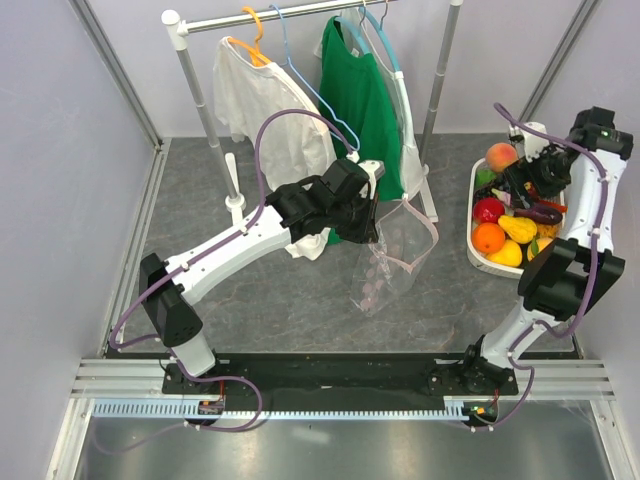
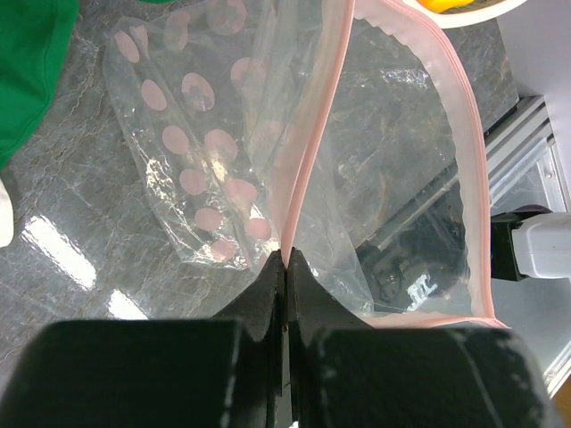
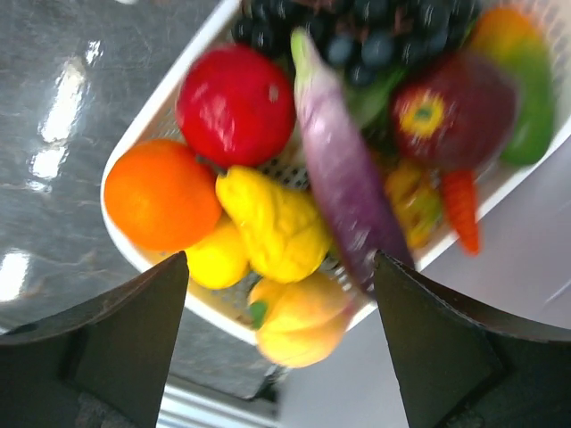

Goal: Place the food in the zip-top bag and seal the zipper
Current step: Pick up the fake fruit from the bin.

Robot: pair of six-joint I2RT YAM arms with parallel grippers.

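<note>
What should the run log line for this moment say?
left fingers: shut on zipper of zip-top bag, mouth open | right fingers: open over food in basket | stage: nothing bagged yet

left arm [image 1: 235, 240] and right arm [image 1: 605, 190]: white link shells between bulky black joint housings. lavender cable [image 1: 262, 150] looped along each arm, held by small white clips, down to orange-red plugs beside the black base plate [image 1: 330, 372]. wrist views: matte black fingers [image 3: 134, 348], broad and wedge-shaped on the right gripper [image 3: 278, 263], tapering to thin tips on the left gripper [image 2: 285, 257]; smooth faces.
</note>
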